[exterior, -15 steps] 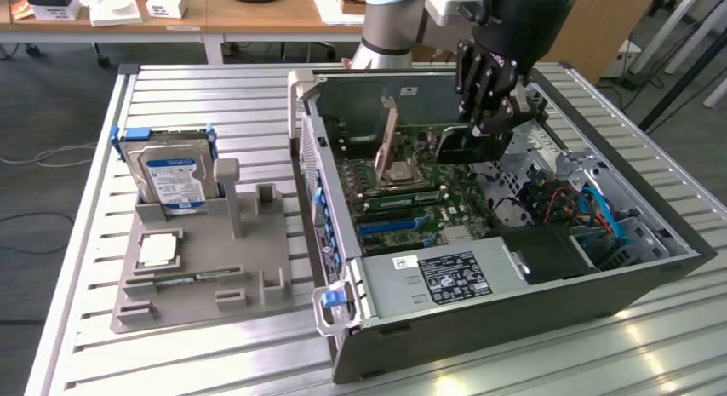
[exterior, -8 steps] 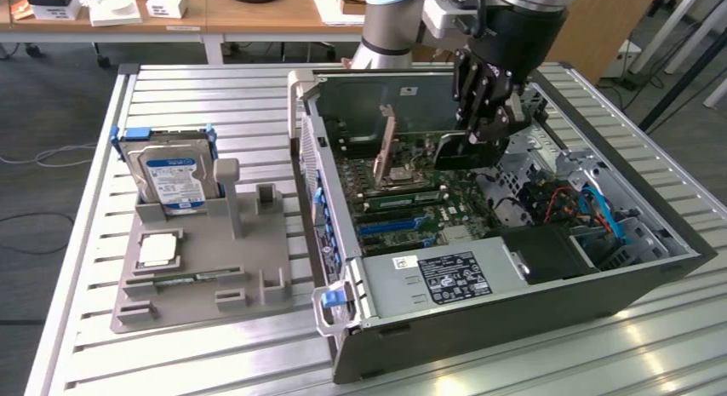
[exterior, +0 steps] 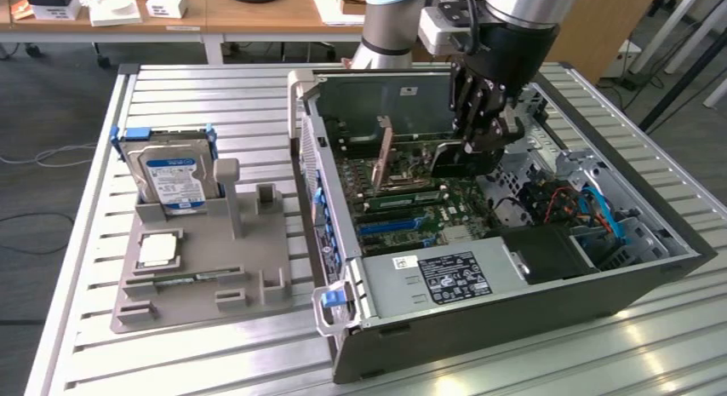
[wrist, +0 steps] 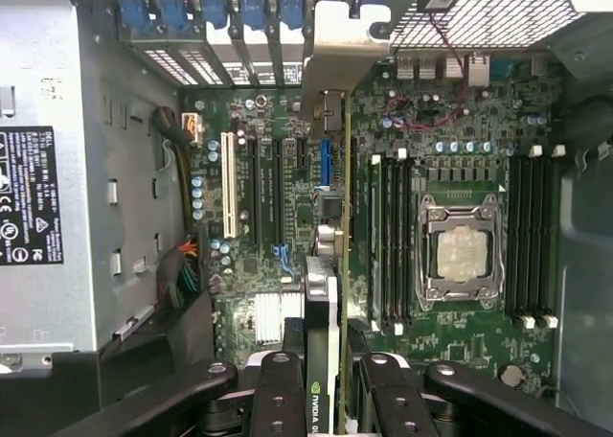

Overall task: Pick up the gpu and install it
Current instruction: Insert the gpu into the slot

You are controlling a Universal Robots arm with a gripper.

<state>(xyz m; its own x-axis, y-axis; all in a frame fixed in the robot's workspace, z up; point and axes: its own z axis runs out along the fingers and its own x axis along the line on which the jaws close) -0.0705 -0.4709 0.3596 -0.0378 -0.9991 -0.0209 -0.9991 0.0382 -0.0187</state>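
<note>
The gpu [wrist: 322, 303] is a thin dark card seen edge-on, with a green logo near my fingers and its grey metal bracket [wrist: 337, 44] at the far end, by the case's rear slots. My gripper [wrist: 326, 403] is shut on it, one black finger [wrist: 278, 399] on each side. It hangs upright just above the green motherboard [wrist: 460, 121], over the expansion slots beside the memory banks; whether it touches a slot I cannot tell. In the exterior view the gripper [exterior: 483, 140] reaches down into the open computer case [exterior: 512, 328] with the gpu [exterior: 460, 162] below it.
A power supply [exterior: 443, 277] fills the case's near end, and cables lie at the exterior view's right. A grey holder [exterior: 193, 268] on the slatted table carries a silver hard drive [exterior: 170, 179] and a small chip [exterior: 157, 249]. The CPU socket [wrist: 463, 250] sits beside the memory slots.
</note>
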